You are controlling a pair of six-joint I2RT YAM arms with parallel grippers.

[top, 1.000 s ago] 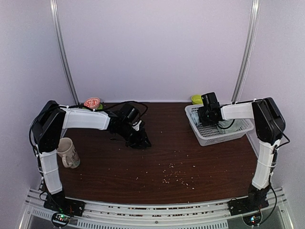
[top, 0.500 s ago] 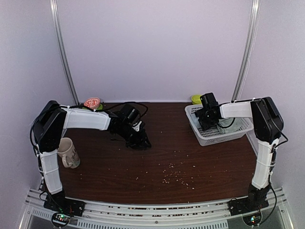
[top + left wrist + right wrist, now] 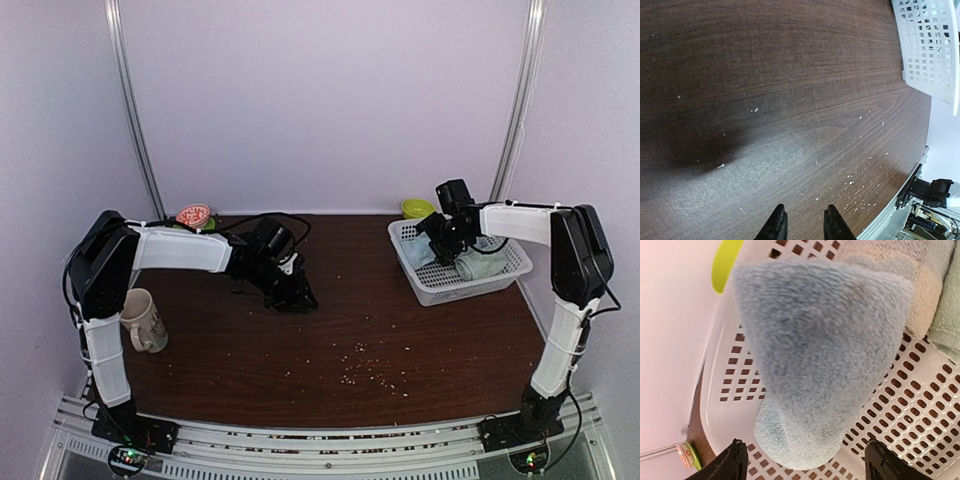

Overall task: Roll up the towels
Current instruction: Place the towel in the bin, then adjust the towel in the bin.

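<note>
Hovering with jaws spread wide over the blue towel in the basket, our right gripper should lift straight (no snagging). Our left gripper idles, jaws barely parted, empty.

We see a light blue towel, a pale green towel, a white latticed basket, a dark brown wood-grain table.

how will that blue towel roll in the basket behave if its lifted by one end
Probably floppy: the light blue towel looks like thick, fuzzy terry, so it should sag. The roll looks loose with nothing binding it, so it may unroll. The nap suggests grippy, not slippery.
</note>
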